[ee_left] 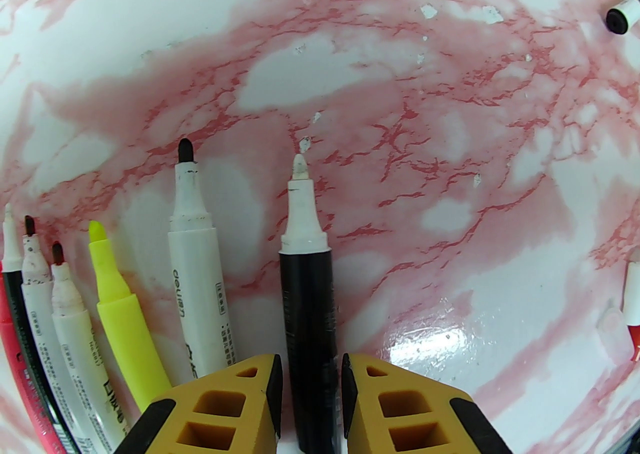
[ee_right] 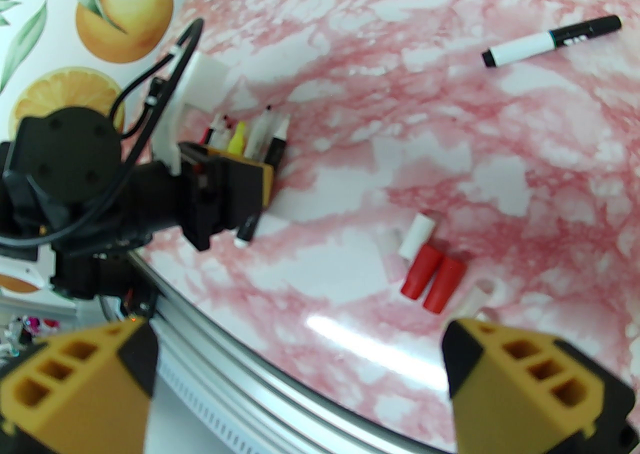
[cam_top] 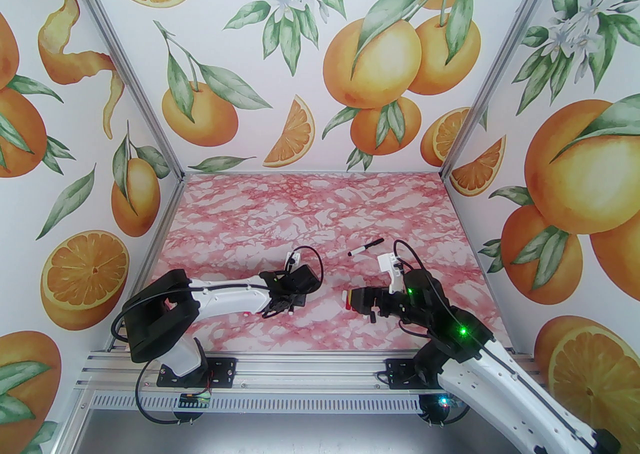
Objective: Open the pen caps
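Observation:
My left gripper (ee_left: 311, 367) is low over the table, its jaws a little apart around a black-barrelled pen (ee_left: 307, 302) with a bare white tip. A thin gap shows on the pen's left side. Left of it lie several uncapped pens, among them a white one (ee_left: 197, 282) and a neon yellow one (ee_left: 122, 312). One pen (cam_top: 365, 247) with its black cap on lies alone further back. Loose pen caps lie in a cluster: two red (ee_right: 432, 277), the others pale. My right gripper (ee_right: 300, 382) hovers wide open beside them, holding nothing.
The pink marbled table (cam_top: 320, 212) has free room across its back half. Metal rails (cam_top: 300, 367) run along the near edge. Printed walls (cam_top: 100, 142) close in the left, right and back sides. The two wrists face each other near the front middle.

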Controlling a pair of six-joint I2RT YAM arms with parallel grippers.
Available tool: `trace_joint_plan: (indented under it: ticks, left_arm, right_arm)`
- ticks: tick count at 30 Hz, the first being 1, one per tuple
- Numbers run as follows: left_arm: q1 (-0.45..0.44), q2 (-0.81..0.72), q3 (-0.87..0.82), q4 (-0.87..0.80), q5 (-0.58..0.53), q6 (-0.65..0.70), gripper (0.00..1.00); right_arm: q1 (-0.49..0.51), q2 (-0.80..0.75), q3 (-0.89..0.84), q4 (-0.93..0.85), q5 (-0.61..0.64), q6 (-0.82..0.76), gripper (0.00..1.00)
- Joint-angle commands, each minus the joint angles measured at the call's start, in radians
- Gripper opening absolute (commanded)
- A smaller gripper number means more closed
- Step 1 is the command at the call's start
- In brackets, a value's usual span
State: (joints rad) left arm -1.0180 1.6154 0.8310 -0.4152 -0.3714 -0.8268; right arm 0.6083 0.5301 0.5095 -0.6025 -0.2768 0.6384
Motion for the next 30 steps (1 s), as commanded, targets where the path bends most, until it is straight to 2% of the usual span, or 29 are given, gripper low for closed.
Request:
trace_joint_plan:
  ticks: [1,6,13,15,22,26,28,30]
  left_arm:
    - [-0.005,-0.07,0.051,-0.041,-0.034,0.02,0.27]
    - [0.003,-0.11,0.105,-0.035,0.0,0.15,0.27]
    - [0.094,-0.095,0.201,0.057,0.268,0.402,0.33]
    - [0.111,-0.061,0.255,0.05,0.339,0.47,0.34]
    - [0.143,0.117,0.469,0.009,0.443,0.66,0.34]
    - [0.148,0.166,0.522,-0.005,0.463,0.697,0.34]
    - [0.151,0.322,0.675,-0.035,0.531,0.802,0.37]
    - [0.155,0.386,0.737,-0.039,0.551,0.831,0.38]
  right_arm:
    - [0.005,-0.003,-0.011,-0.005,0.022,0.007,1.0]
    - [0.004,-0.02,-0.001,-0.021,0.051,0.009,0.99]
    - [0.003,-0.086,0.021,-0.074,0.151,0.038,0.99]
    - [0.004,-0.115,0.025,-0.093,0.193,0.057,0.99]
    - [0.002,-0.228,0.056,-0.188,0.315,0.108,0.99]
    - [0.002,-0.242,0.063,-0.207,0.327,0.114,0.99]
    - [0.004,-0.268,0.089,-0.256,0.338,0.124,0.99]
    - [0.002,-0.278,0.093,-0.265,0.334,0.128,0.99]
